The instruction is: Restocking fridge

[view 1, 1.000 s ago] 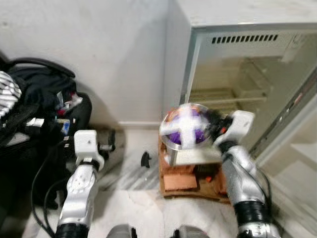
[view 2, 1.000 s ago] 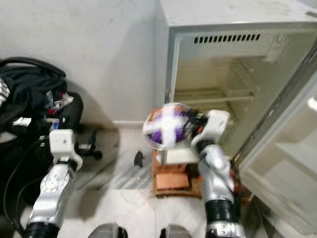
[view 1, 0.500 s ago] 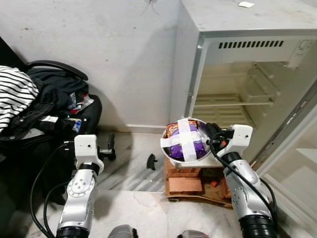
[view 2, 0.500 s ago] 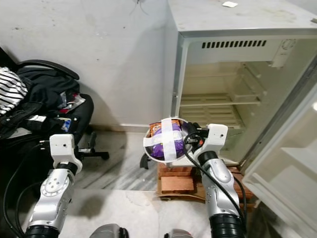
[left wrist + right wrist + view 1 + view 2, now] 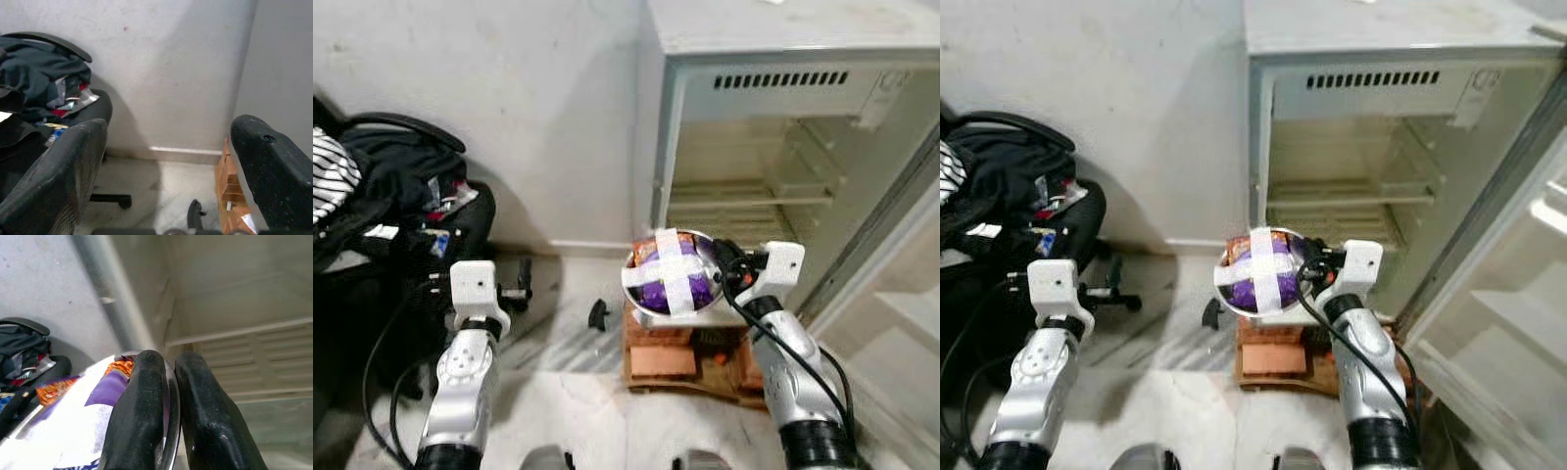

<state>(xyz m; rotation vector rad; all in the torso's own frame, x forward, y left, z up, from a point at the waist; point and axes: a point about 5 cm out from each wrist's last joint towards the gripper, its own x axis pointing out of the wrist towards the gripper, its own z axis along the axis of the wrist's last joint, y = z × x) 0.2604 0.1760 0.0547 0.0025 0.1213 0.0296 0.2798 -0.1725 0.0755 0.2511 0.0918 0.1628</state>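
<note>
A steel bowl [image 5: 672, 275] holds a purple and orange snack packet under a cross of white tape. My right gripper [image 5: 721, 258] is shut on the bowl's rim [image 5: 171, 396], holding it in the air in front of the open fridge [image 5: 759, 166], just below its lower shelf [image 5: 744, 194]. In the right wrist view one finger [image 5: 139, 416] sits inside the rim and the other outside. My left gripper [image 5: 166, 196] is open with nothing between its fingers, raised at my left and pointing at the wall.
The fridge stands on bricks [image 5: 663, 360] and a wooden board. Its door [image 5: 901, 323] hangs open at the right. An office chair [image 5: 406, 211] piled with dark clothes stands at the left. A small black object [image 5: 598, 314] lies on the marble floor.
The whole view has shifted as the camera moved. The bowl stays in my right gripper in front of the fridge opening. The left arm holds the same pose.
</note>
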